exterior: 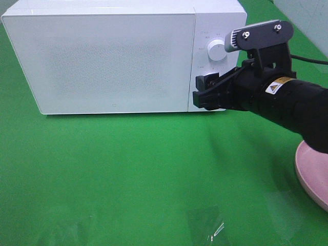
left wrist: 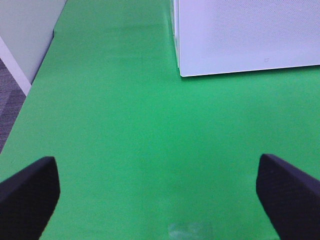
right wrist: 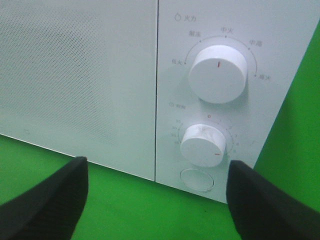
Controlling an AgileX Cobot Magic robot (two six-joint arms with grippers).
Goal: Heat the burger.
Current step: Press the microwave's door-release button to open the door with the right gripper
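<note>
The burger is out of view. A white microwave (exterior: 102, 56) stands at the back of the green table with its door shut. My right gripper (exterior: 201, 92) hovers just in front of the lower part of its control panel, jaws open and empty. In the right wrist view the right gripper (right wrist: 160, 200) faces the upper knob (right wrist: 218, 73), the lower timer knob (right wrist: 203, 145) and a round button (right wrist: 196, 180) below it. My left gripper (left wrist: 160, 195) is open over bare green cloth, well short of the microwave (left wrist: 250, 35). It does not show in the exterior high view.
A pink plate (exterior: 312, 174) lies at the right edge of the table, partly under the right arm, and nothing shows on the part in view. A small clear scrap (exterior: 210, 225) lies on the cloth near the front edge. A grey wall panel (left wrist: 25, 35) borders the table.
</note>
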